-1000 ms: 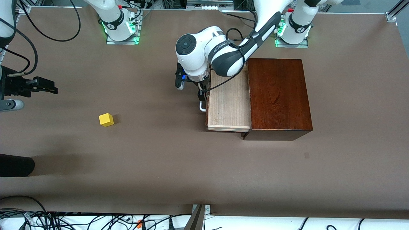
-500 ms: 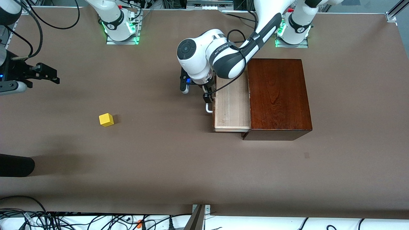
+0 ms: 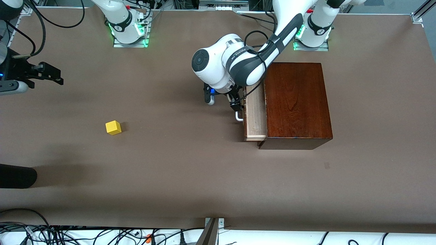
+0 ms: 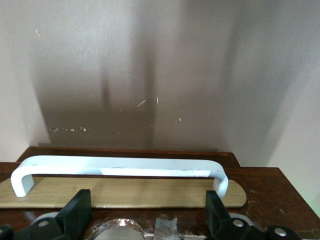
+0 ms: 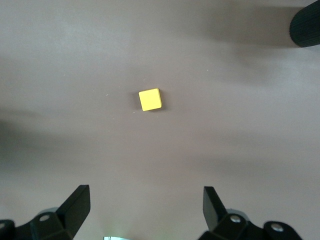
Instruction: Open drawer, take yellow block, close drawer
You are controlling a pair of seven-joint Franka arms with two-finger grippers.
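The drawer [image 3: 255,114] sticks out of the dark-wood box [image 3: 296,102] by a narrow strip of pale tray. Its white bar handle [image 3: 239,117] faces the right arm's end of the table. My left gripper [image 3: 235,103] is right at the drawer front, open, and in the left wrist view the handle [image 4: 120,167] lies just ahead of its spread fingers [image 4: 77,212], ungripped. The yellow block [image 3: 113,127] sits alone on the brown table, toward the right arm's end. My right gripper [image 3: 60,76] hangs open and empty above the table there, with the yellow block [image 5: 150,99] in its wrist view.
A black rounded object [image 3: 17,175] lies at the table edge at the right arm's end, nearer to the front camera than the block. Cables run along the table's edges.
The drawer has slid most of the way into the box, and the left gripper has moved with it toward the box. The right gripper has shifted slightly toward the arms' bases. The block has not moved.
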